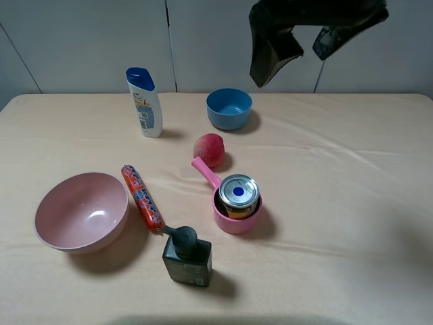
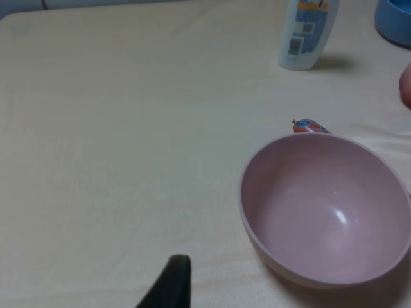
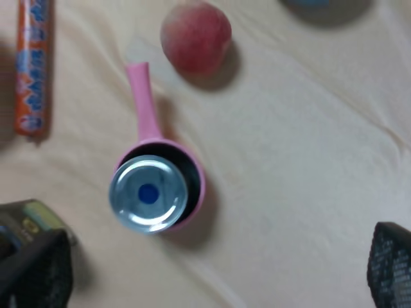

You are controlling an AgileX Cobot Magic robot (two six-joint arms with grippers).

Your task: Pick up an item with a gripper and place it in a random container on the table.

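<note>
The tin can (image 1: 238,195), silver lid with a blue dot, stands upright inside the small pink saucepan (image 1: 233,223) at the middle of the table (image 1: 352,203). From above, the right wrist view shows the can (image 3: 148,194) filling the pan, whose handle (image 3: 144,106) points toward a peach. My right gripper (image 1: 298,54) hangs high above the table's far side, open and empty, its fingers (image 3: 38,266) wide apart. Of my left gripper only one black fingertip (image 2: 173,282) shows, over bare cloth beside the large pink bowl.
A large pink bowl (image 1: 81,211) sits at the left. A red sausage pack (image 1: 142,198) and a dark pump bottle (image 1: 186,257) lie near the pan. A peach (image 1: 208,149), a blue bowl (image 1: 229,108) and a white shampoo bottle (image 1: 144,103) stand farther back.
</note>
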